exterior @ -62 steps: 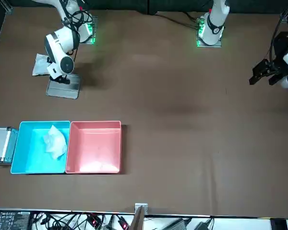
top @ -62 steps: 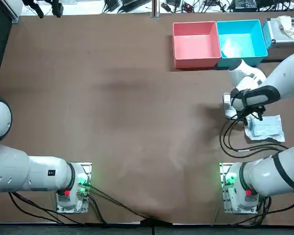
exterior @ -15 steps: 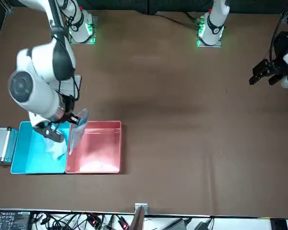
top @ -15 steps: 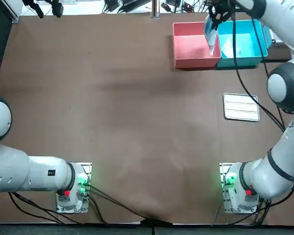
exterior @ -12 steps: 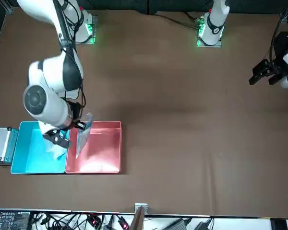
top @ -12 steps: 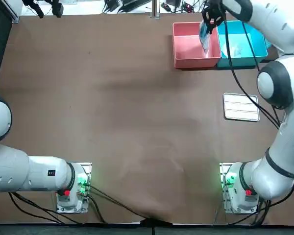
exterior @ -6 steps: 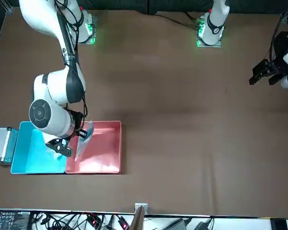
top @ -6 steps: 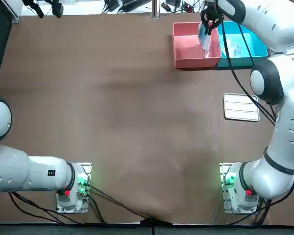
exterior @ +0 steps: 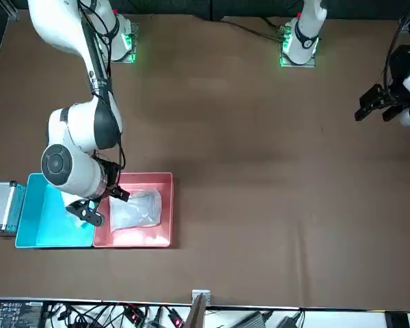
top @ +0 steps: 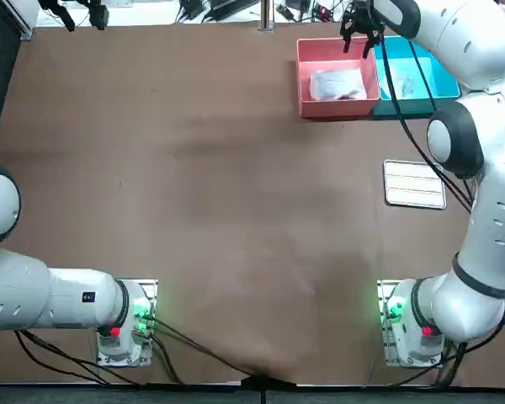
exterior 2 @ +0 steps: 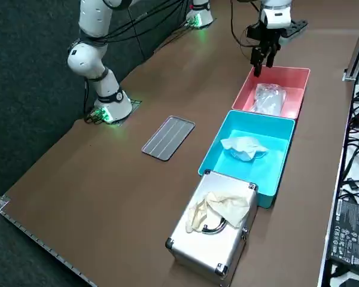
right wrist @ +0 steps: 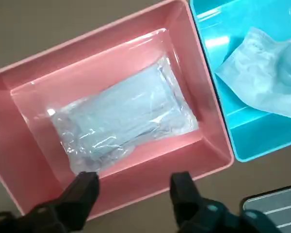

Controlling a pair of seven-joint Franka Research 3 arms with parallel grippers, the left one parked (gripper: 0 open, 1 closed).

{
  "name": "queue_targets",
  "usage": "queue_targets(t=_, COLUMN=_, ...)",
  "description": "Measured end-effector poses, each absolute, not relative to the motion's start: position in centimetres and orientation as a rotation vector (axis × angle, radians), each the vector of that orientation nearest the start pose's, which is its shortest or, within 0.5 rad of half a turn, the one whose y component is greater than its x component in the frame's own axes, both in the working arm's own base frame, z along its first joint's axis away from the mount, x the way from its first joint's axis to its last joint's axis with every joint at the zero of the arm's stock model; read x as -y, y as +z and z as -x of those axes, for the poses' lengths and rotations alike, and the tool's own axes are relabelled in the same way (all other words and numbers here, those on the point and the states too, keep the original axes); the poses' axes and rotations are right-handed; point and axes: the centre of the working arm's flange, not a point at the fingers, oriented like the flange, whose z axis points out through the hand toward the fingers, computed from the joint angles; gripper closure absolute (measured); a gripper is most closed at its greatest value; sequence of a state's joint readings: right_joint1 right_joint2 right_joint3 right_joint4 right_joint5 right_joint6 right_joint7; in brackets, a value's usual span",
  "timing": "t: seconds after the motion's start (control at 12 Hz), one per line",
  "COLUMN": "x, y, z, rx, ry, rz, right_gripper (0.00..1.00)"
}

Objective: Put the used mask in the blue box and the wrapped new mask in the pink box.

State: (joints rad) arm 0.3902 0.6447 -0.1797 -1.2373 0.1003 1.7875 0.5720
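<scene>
Right gripper (right wrist: pixel 133 184): fingers spread, empty, above the pink box (right wrist: pixel 87 36). Wrapped new mask (right wrist: pixel 126 121): flat on that box's floor below, long axis slanting. Used mask (right wrist: pixel 262 77): in adjoining blue box (right wrist: pixel 208 14). You likely only lift clear.

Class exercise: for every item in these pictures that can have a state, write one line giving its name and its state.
Right end effector: open, empty, over the pink box.
Wrapped new mask: lying loose in the pink box.
Used mask: crumpled, in the blue box.
Metal case: shut, pale crumpled item on its lid.
Ribbed plate: flat on the table, nothing on it.
</scene>
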Motion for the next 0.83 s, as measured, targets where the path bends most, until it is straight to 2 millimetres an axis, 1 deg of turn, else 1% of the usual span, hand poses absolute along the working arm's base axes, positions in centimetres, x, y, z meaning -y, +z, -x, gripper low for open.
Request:
queue_targets(t=0.08, x=-19.1, y=38.9, z=-69.9, rx=-0.562, ry=0.109, rz=3.131, right_gripper=0.05)
queue_targets(t=0.33, x=-19.0, y=40.4, z=-70.0, rx=-0.564, ry=0.107, rz=3.129, right_gripper=0.04)
queue_targets(t=0.5, x=-18.5, y=41.9, z=-69.9, rx=-0.536, ry=0.100, rz=3.130, right_gripper=0.04)
queue_targets(t=0.67, x=-17.3, y=44.2, z=-69.2, rx=-0.443, ry=0.134, rz=3.143, right_gripper=0.03)
queue_targets(t=0.75, x=-16.1, y=45.6, z=-68.7, rx=-0.385, ry=0.165, rz=3.149, right_gripper=0.02)
queue_targets(t=0.83, x=-14.5, y=47.1, z=-68.2, rx=-0.319, ry=0.183, rz=3.150, right_gripper=0.02)
